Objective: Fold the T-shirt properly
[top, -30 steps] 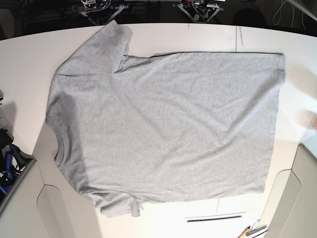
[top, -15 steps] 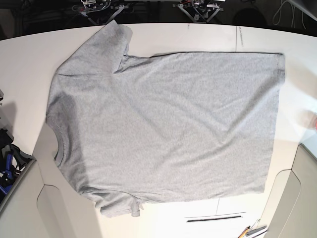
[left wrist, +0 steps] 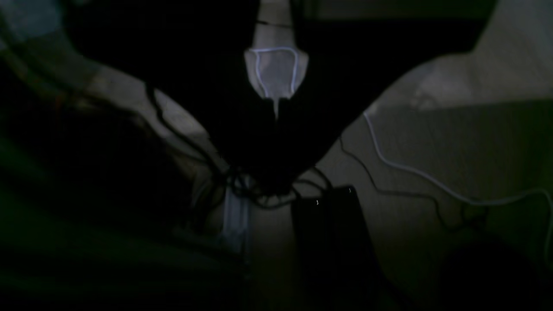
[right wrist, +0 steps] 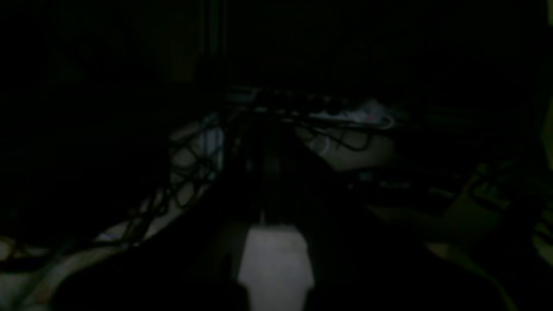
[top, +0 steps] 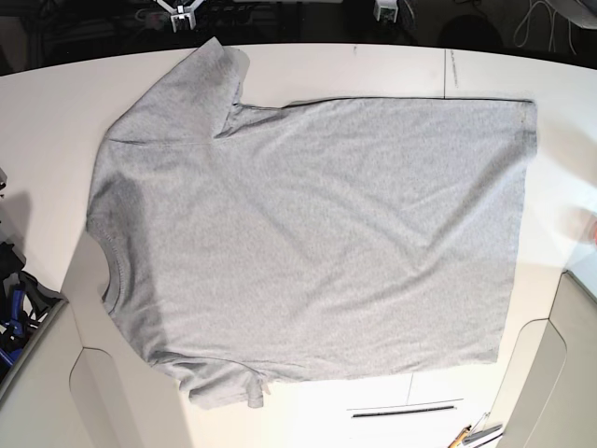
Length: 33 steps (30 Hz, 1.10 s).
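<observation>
The heather-grey T-shirt [top: 317,243] lies spread flat on the white table [top: 56,121], plain side up. Its neck is at the left, its hem at the right, and one sleeve points to the far left corner. No lettering shows. Only small white parts of my grippers show at the far edge: the right gripper [top: 179,11] beyond the sleeve and the left gripper [top: 387,7] further right. Both are off the shirt. The wrist views are very dark, with a pale gripper part in the left wrist view [left wrist: 276,73] and in the right wrist view [right wrist: 274,268]. The T-shirt is in neither.
Pens [top: 476,434] and a dark strip [top: 406,409] lie at the table's front edge. Blue-black gear [top: 14,308] sits off the left edge. Beige panels [top: 550,373] flank the front corners. Cables and a dark box [left wrist: 332,233] lie below in the left wrist view.
Both arms at the far edge have drawn back, so less of them shows at the top of the base view. The T-shirt has not moved.
</observation>
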Available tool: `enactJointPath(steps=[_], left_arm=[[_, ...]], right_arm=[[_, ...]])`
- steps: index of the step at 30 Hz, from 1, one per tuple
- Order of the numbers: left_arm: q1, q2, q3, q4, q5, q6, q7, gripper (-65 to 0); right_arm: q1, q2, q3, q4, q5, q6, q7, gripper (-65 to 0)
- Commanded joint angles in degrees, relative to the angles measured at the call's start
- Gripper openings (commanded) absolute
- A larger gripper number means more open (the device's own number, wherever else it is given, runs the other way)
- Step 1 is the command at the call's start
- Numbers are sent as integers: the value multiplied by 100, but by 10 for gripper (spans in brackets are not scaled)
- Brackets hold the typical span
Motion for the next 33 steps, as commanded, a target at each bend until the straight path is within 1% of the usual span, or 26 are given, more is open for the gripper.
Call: enactJointPath(steps=[1,3,6,8,10,12,14,16,19,21,23,24,26,28,30,33], left_arm=[[262,-142,4,249,-31,-83,-52,-650],[719,-391,4,765,-136,-260,-48,-650],[1447,-833,2,1622,-345,-581,-39,-650],[1967,-1126,2,2269,-518,-833,94,-650],[2490,-1366,-66,2970,-649,-999,299,-650],[2992,-1532,-273,3692,-667,-1220,518,-650],[3438,-1611,-612,4404,-669,-1624,741,-650],[3807,-1622,-1027,5066,-837,-2210,1060,-650],[4135,-1620,-1690,5855,-1576,-3189,1777,-650],[4212,-1620,-2092,6205,-2203,-3221,2264,-650],[4207,-1617,-2430,6426,-2833,-3221,2865,-650],[4207,-1617,-2557,6518,-3165,-3221,3051,-650],[4207,-1620,-2809,6614,-3602,-3221,3348,-650],[4194,-1620,-3025,6629,-3960,-3221,3508,-650],[4175,-1617,-3217,6629,-4188,-3221,3550,-650],[4159,-1620,-3388,6629,-4507,-3221,3552,-650]], right_arm=[[-243,173,9,282,26,24,101,-650],[-723,468,9,859,33,26,101,-650],[-1473,1016,11,1810,199,24,101,-650],[-1982,1421,13,2507,317,20,101,-650],[-2492,1786,105,3228,350,17,101,-650],[-3003,2046,369,3963,350,17,98,-650],[-3471,2190,743,4686,365,20,96,-650],[-3882,2264,1137,5370,610,22,44,-650],[-4336,2315,1687,6227,1311,24,-203,-650],[-4485,2306,2026,6612,1746,42,-343,-650],[-4513,2304,2341,6857,2159,55,-396,-650],[-4496,2304,2498,6926,2319,109,-398,-650],[-4389,2238,2841,6977,2649,326,-426,-650],[-4131,2000,3285,6972,3167,614,-732,-650],[-3742,1644,3764,6955,3853,846,-1250,-650],[-3119,1091,4325,6784,4489,1276,-1884,-650]])
